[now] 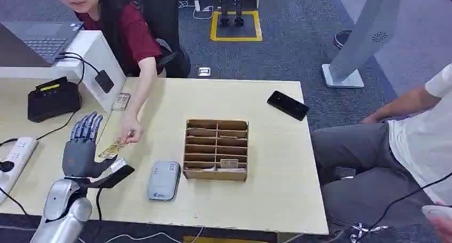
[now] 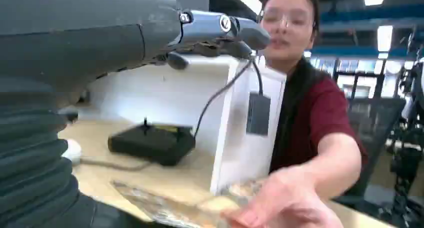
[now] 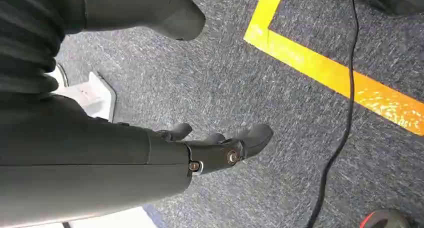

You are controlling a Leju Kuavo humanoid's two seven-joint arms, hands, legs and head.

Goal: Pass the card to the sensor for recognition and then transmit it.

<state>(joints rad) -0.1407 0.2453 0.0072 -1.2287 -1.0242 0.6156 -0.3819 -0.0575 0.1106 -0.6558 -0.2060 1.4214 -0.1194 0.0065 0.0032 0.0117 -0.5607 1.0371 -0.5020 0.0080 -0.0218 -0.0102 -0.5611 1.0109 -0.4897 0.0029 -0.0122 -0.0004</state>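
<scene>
A pale wooden table (image 1: 266, 163) spans the head view over grey carpet, a laptop (image 1: 45, 38) at upper left. At lower left the left hand (image 1: 82, 147) stands upright, fingers straight and spread — the card (image 1: 112, 150) rests against its thumb side, while a person's hand (image 1: 130, 132) pinches the card's far end. Whether the robot grips it, I cannot tell. Near centre sit a grey sensor (image 1: 164, 180) and a slotted box (image 1: 216, 149). The right hand (image 3: 220, 148) hangs over carpet — fingers loosely apart, holding nothing.

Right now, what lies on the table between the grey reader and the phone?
The slotted wooden box sits between the grey reader and the phone, with bare table beyond it up to the phone. The head view shows this.
</scene>
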